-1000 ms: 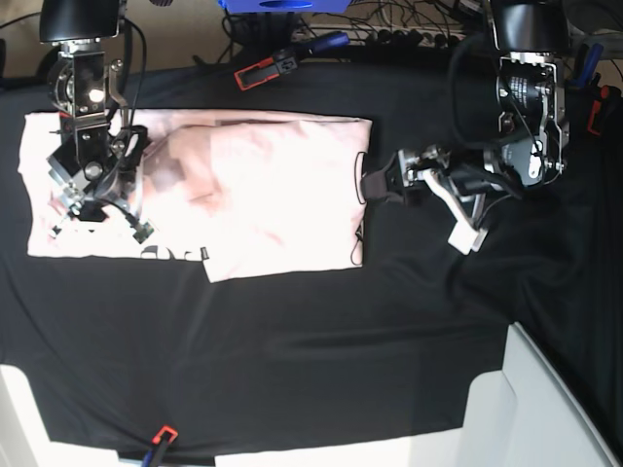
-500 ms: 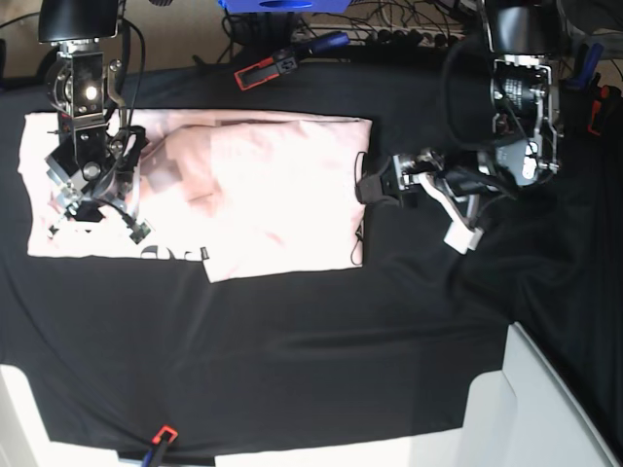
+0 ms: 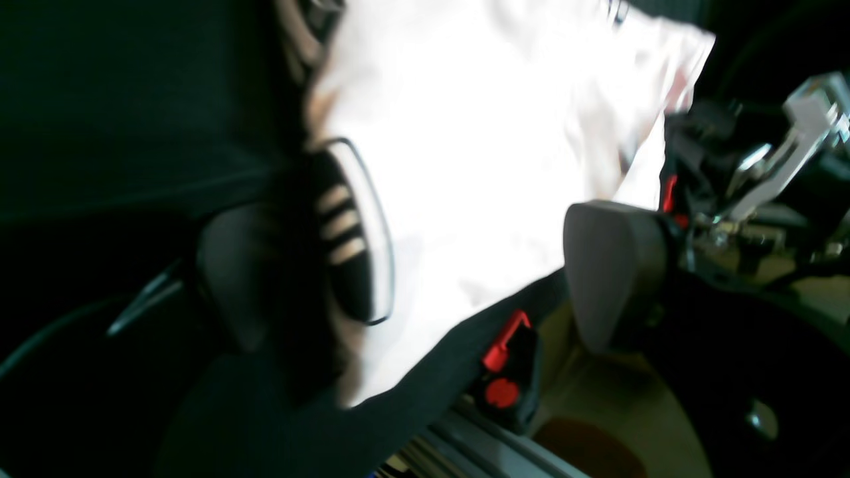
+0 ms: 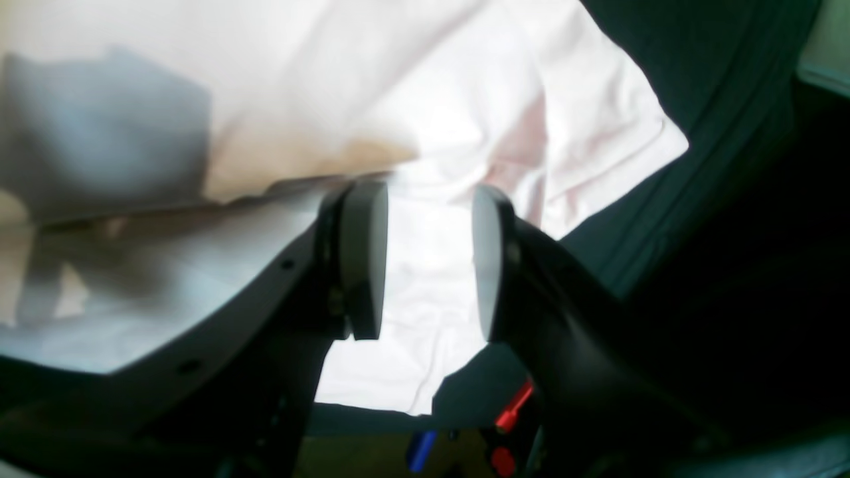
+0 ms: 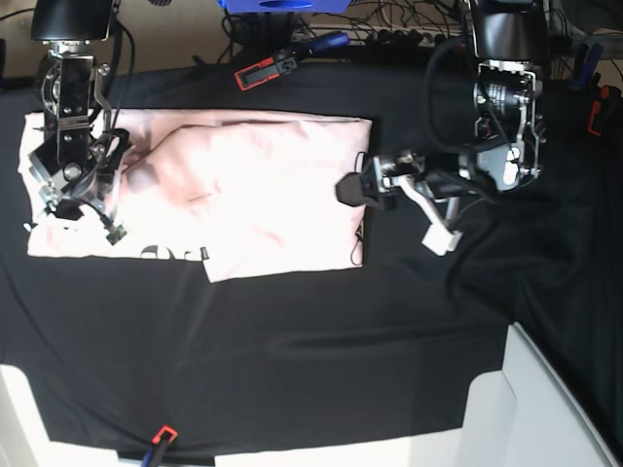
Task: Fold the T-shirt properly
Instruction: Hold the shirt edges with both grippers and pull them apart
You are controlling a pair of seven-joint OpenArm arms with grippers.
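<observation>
The right gripper hides the T-shirt's far-left end; its fingers stand parted over the cloth, pinching nothing. The pale pink cotton lies folded and lightly creased on the black-draped bench, lettering mostly tucked under. At the printed edge, the left gripper's fingers are spread wide; blur obscures contact.

Overhead base view, close wrist views (shared T-shirt)
</observation>
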